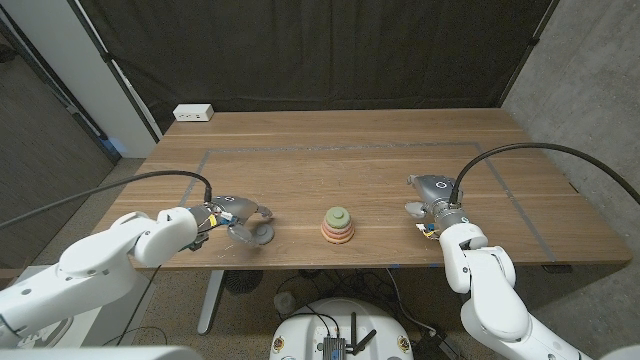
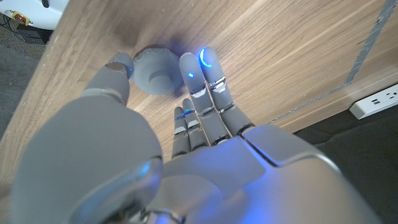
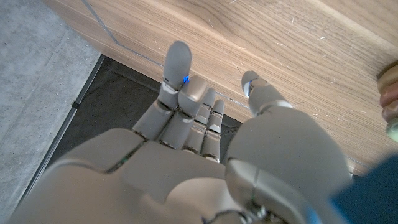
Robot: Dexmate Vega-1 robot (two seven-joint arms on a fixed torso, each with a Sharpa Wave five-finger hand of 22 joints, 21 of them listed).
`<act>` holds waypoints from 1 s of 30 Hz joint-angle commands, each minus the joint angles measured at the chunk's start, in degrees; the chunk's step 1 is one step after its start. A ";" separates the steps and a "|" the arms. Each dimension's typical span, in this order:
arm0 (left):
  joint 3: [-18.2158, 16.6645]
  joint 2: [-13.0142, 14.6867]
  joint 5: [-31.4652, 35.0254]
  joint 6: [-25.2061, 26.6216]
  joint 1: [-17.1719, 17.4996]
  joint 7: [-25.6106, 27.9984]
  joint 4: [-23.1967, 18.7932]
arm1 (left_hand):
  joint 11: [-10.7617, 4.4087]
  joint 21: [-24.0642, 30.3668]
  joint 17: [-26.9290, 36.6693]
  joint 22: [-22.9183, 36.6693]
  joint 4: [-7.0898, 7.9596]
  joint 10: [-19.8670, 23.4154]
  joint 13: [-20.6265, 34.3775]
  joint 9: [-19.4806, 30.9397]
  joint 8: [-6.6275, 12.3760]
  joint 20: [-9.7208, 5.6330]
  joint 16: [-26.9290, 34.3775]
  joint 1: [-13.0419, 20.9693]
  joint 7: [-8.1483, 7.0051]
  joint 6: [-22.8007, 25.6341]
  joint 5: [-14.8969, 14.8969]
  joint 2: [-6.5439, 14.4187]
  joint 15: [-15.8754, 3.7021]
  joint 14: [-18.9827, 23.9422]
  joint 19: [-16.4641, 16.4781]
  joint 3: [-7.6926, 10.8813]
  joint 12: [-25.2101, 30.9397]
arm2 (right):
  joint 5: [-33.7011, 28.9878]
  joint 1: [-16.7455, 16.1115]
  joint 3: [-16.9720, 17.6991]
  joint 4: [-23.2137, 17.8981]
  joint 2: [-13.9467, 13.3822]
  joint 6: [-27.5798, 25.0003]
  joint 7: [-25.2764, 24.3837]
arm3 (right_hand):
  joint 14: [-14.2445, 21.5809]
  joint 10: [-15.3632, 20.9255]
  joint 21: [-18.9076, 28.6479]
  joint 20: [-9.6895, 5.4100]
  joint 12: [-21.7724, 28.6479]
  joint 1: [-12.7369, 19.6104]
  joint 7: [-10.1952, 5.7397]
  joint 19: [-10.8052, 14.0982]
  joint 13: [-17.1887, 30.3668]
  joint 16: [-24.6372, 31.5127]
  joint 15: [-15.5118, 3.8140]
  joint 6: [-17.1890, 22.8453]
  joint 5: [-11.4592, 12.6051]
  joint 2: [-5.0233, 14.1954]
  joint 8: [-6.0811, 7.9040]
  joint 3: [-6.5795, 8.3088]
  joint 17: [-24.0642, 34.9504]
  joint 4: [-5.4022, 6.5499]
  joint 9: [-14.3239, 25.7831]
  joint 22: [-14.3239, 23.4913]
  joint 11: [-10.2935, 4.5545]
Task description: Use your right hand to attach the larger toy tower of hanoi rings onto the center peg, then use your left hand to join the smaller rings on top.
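Doesn't look done to me: a grey piece still lies loose by the left hand, the ring stack (image 1: 337, 226) sits on its peg mid-table between both hands, the left hand (image 1: 240, 217) hangs open just beside it holding nothing, and the right hand (image 1: 432, 196) waits further off, empty with fingers spread.

The left robot hand (image 2: 186, 134) is seen from behind, its fingers (image 2: 205, 81) reaching over the wooden table (image 2: 280, 56). A grey round disc with a raised centre (image 2: 158, 78) lies on the table between the thumb and the fingertips. A white power strip (image 2: 376, 101) is seen beyond the table's edge.
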 commanded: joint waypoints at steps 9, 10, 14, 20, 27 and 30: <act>4.63 2.84 -1.78 4.40 -0.93 5.51 0.19 | -0.51 0.23 -0.04 0.07 -0.01 1.22 -0.04 0.08 0.54 -6.92 0.25 0.65 -0.31 1.20 -0.16 0.03 -6.42 0.49 0.57 -0.32 0.46 | 0.42 -0.67 0.61 -0.11 -0.07 -0.47 -0.32 | 0.06 0.75 0.47 -3.27 -0.14 -0.29 0.05 0.03 0.16 -0.04 -1.93 0.12 0.41 0.64 0.11 0.46 0.15 0.03 0.18 0.11 -0.05; 4.77 3.02 -1.99 4.51 -0.95 5.73 0.21 | -0.53 0.23 0.01 0.07 -0.01 1.24 -0.05 0.08 0.54 -6.95 0.31 0.66 -0.28 1.22 -0.16 0.02 -6.42 0.55 0.57 -0.33 0.46 | 0.41 -0.66 0.60 -0.12 -0.08 -0.49 -0.24 | 0.08 0.75 0.47 -3.27 -0.14 -0.30 0.07 0.02 0.17 -0.02 -1.93 0.17 0.43 0.65 0.12 0.47 0.17 0.03 0.18 0.10 -0.11; 5.55 3.75 -2.57 5.13 -1.22 6.54 0.31 | -0.64 0.23 0.04 0.06 -0.03 1.26 -0.12 0.07 0.58 -6.93 0.37 0.74 -0.30 1.33 -0.15 0.02 -6.42 0.62 0.59 -0.36 0.43 | 0.31 -0.62 0.50 -0.15 -0.09 -0.55 -0.02 | 0.05 0.76 0.49 -3.27 -0.16 -0.34 0.10 0.04 0.20 -0.07 -1.93 0.17 0.50 0.72 0.11 0.50 0.13 0.04 0.17 0.13 -0.08; 6.96 4.67 -3.63 5.70 -1.89 7.89 0.61 | -0.60 0.20 0.03 0.05 0.12 1.30 -0.21 0.07 0.60 -6.92 0.37 0.61 -0.27 1.42 -0.15 0.19 -6.42 0.68 0.58 -0.40 0.41 | 0.17 -0.79 0.45 -0.28 -0.03 -0.76 0.10 | 0.08 0.81 0.51 -3.27 -0.20 -0.39 0.13 0.05 0.22 -0.07 -1.93 0.19 0.62 0.82 0.09 0.55 0.16 0.03 0.16 0.12 -0.09; 8.32 5.75 -4.51 6.75 -2.37 9.76 0.48 | -0.86 0.16 0.04 0.06 0.14 1.46 -0.31 0.06 0.64 -6.89 0.37 0.65 -0.38 1.58 -0.14 0.33 -6.42 0.71 0.46 -0.40 0.43 | 0.24 -0.98 0.56 -0.32 -0.08 -0.77 0.01 | 0.15 0.81 0.46 -3.27 -0.26 -0.49 0.09 -0.01 0.24 -0.01 -1.92 0.22 0.75 0.91 0.10 0.60 0.23 0.04 0.19 0.06 -0.06; 9.19 6.25 -4.07 7.71 -2.53 10.64 0.22 | -0.93 0.17 0.04 0.07 0.06 1.65 -0.36 0.07 0.73 -6.84 0.36 0.82 -0.43 1.82 -0.11 0.38 -6.42 0.69 0.41 -0.37 0.48 | 0.44 -1.06 0.61 -0.25 -0.07 -0.76 -0.21 | 0.23 0.81 0.50 -3.26 -0.28 -0.55 0.11 0.03 0.25 0.07 -1.92 0.22 0.80 0.94 0.09 0.62 0.30 0.05 0.18 0.10 -0.06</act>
